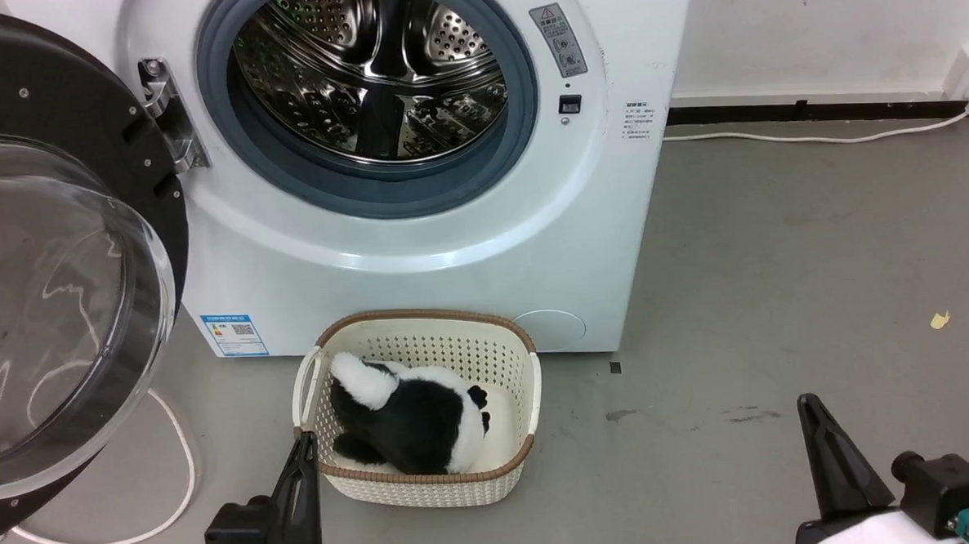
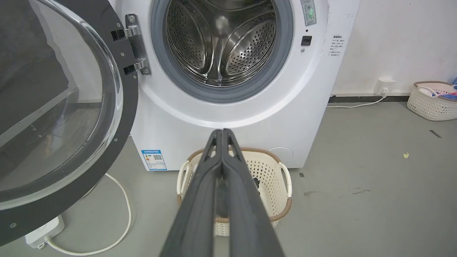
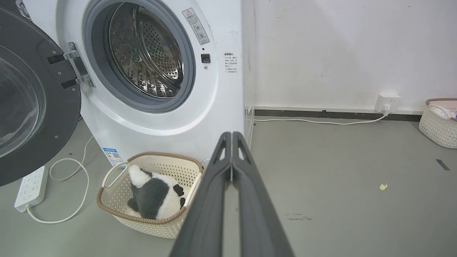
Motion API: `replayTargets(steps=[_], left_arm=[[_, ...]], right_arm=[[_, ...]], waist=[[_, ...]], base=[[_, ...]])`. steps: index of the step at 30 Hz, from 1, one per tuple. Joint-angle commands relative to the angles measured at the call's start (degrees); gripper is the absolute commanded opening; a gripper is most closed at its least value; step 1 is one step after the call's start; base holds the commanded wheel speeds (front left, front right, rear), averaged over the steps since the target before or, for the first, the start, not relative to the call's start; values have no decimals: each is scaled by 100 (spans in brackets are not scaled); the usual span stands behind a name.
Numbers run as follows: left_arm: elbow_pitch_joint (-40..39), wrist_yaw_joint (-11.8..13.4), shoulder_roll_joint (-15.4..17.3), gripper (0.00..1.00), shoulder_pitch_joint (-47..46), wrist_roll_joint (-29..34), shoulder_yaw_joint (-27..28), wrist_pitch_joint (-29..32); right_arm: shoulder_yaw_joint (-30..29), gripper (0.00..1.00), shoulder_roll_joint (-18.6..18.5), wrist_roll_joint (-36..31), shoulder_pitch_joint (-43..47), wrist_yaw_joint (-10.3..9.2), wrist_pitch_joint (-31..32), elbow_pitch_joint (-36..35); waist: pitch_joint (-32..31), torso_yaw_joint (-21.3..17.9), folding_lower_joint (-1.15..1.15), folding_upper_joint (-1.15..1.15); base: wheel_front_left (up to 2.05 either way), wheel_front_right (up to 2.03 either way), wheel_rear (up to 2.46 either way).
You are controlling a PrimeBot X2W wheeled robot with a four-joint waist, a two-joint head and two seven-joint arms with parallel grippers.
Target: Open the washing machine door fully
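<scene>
Your washing machine door stands swung wide on its hinge at the left of the washing machine. Its round face is upright, the glass bowl bulges toward you, and the drum mouth is uncovered. Open floor lies to your right. The basket sits just before the machine, and a white cord loops below the door's lower edge. Your left gripper and right gripper each have their fingers pressed together on nothing, clear of the door.

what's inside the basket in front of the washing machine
A black and white plush toy lies in the basket, with pale basket floor showing to its right. Anything beneath the toy is covered by it, so I cannot tell if more is in there.
</scene>
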Motion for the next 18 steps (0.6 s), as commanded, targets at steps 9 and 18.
replayTargets(steps=[9,18], left_arm=[[-72,-74,-81,0,-112,114,107,125],[-108,-134,-126,0,-139,184,196,227]], right_arm=[[22,0,9,-113,-109,2,119,-43],[32,0,10,-182,-149,3,217,-58]], waist=[[-3,-18,0,0],[-7,-36,-1,0]], base=[[0,0,0],[0,0,0]])
